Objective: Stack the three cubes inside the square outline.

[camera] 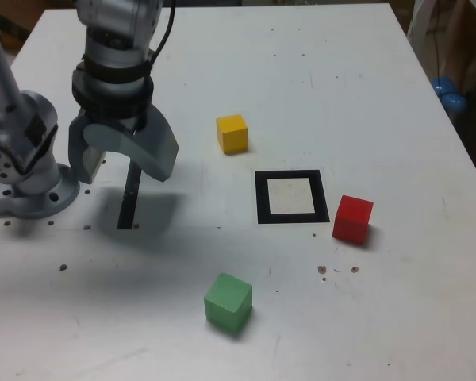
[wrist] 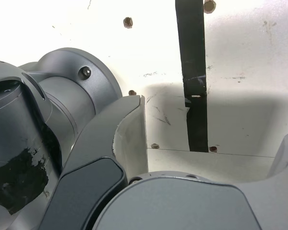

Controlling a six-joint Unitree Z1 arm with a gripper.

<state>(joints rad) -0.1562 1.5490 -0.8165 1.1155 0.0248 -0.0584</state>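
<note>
At the far left of the exterior view my grey base [camera: 33,186] sits bolted to the white worktop [camera: 365,95]. Just to its right my arm comes down from the upper left of the frame, and my jaws [camera: 123,163] hang there spread wide with nothing between them, above the worktop. Under them lies a thin dark strip [camera: 129,202], running up and down in the picture, with my shadow spread around it. In the wrist view the same strip [wrist: 194,72] shows between my two grey fingers [wrist: 129,139], which stand well apart and grip nothing; my base fills much of that picture beside them.

Moving right in the exterior view, the green cube [camera: 228,302] sits low in the frame, a little left of centre, alone and well apart from the others. Above it, in the upper middle, is the yellow cube [camera: 232,133], resting flat on the worktop. To the right of centre lies the square outline [camera: 291,197], a thick black border with a white middle that has nothing in it. The yellow cube is near its upper left corner but apart from it. Just beside the outline's lower right corner stands the red cube [camera: 352,218], outside the border. None of the cubes is stacked or inside the outline.
</note>
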